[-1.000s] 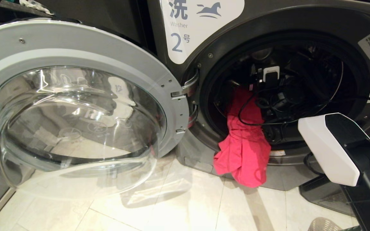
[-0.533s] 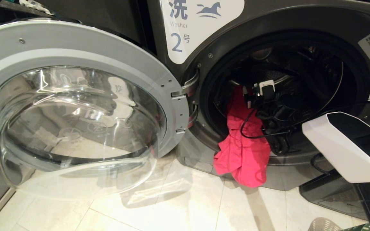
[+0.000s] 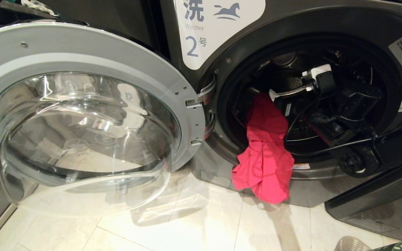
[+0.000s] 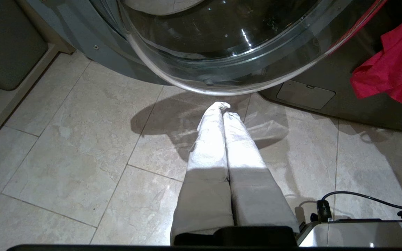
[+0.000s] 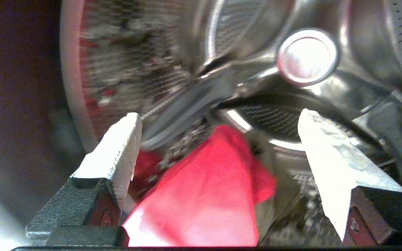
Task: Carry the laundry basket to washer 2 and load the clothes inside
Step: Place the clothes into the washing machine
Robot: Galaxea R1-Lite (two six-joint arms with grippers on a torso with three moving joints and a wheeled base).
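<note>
Since a second ago the right tool [image 3: 284, 96] has let go and swung up inside washer 2 [image 3: 312, 104], fingers [image 5: 117, 157] now wide and empty. Loading is partway, I judge: the red cloth [image 3: 265, 153] hangs half out over the drum's lip toward the floor. Only the basket's [image 3: 401, 246] rim shows, contents unseen. Left tool [image 4: 222, 108] is pressed closed above the floor.

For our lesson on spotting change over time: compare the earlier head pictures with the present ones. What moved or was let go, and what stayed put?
The right gripper rose and swung toward the right inside the drum of the dark grey front-load washer 2, its fingers now spread apart with nothing between them. The red-pink cloth hangs over the drum's lip as before. The round glass door stayed open.
</note>
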